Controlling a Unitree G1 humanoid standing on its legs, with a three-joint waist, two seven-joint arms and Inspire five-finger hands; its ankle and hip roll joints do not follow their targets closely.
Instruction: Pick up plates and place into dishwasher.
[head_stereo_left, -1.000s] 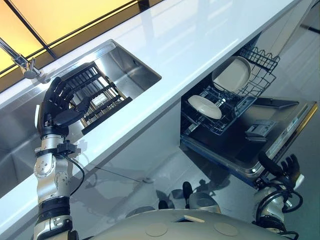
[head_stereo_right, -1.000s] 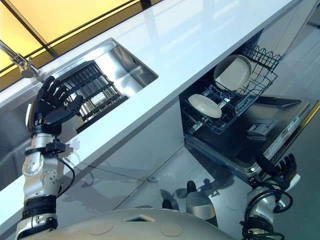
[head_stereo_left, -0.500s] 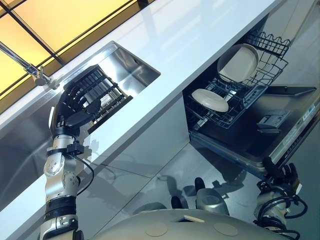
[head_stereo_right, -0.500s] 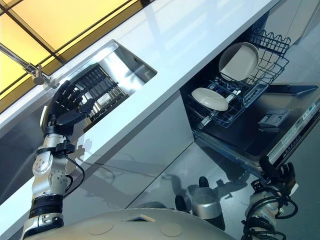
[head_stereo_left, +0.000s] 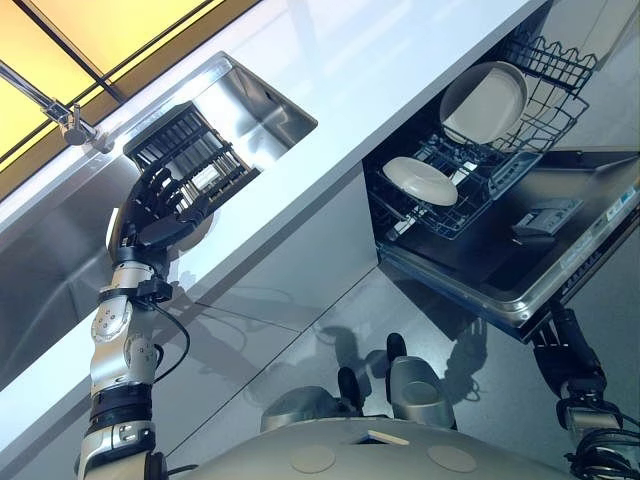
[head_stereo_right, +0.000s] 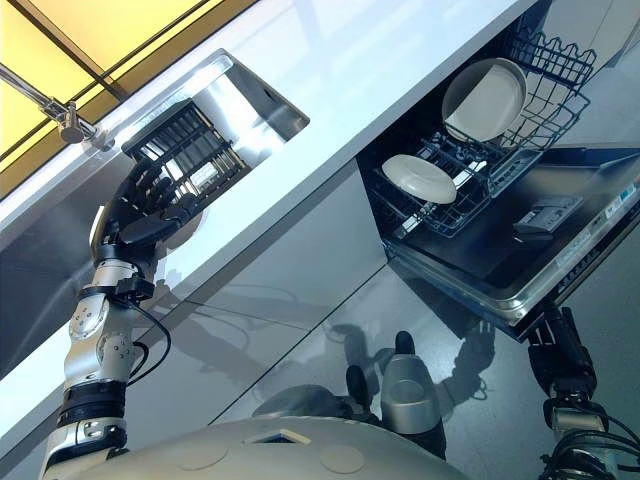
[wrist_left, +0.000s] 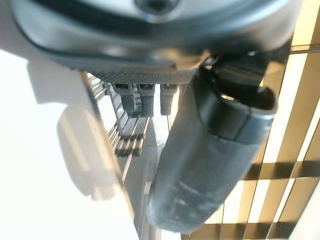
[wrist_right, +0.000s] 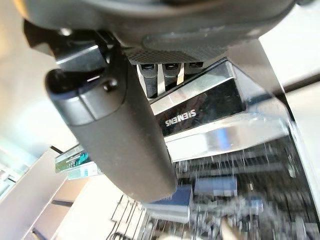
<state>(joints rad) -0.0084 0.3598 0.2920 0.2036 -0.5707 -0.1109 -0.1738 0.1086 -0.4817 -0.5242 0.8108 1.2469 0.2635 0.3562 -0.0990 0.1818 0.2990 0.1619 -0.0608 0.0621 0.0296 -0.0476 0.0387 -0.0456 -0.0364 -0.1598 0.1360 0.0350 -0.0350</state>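
Note:
Two white plates sit in the open dishwasher's lower basket (head_stereo_left: 478, 196): one plate (head_stereo_left: 485, 100) stands upright at the back, the other plate (head_stereo_left: 420, 180) lies nearly flat in front. My left hand (head_stereo_left: 160, 208) is open with fingers spread, raised at the near side of the black dish rack (head_stereo_left: 180, 150) in the sink (head_stereo_left: 262, 98); it holds nothing. In the left wrist view its thumb (wrist_left: 210, 150) is straight, with the rack's bars beyond. My right hand (head_stereo_left: 566, 343) reaches up to the front edge of the lowered dishwasher door (head_stereo_left: 560, 250), thumb (wrist_right: 120, 135) straight, empty.
A long white counter (head_stereo_left: 380, 60) runs across above the dishwasher. A chrome tap (head_stereo_left: 68, 124) stands behind the sink. The lowered door juts out over the grey floor (head_stereo_left: 300, 330) at the right.
The camera has shifted. My left hand has dropped a little toward the rack's near side. My right hand has moved down a little to the door's front edge.

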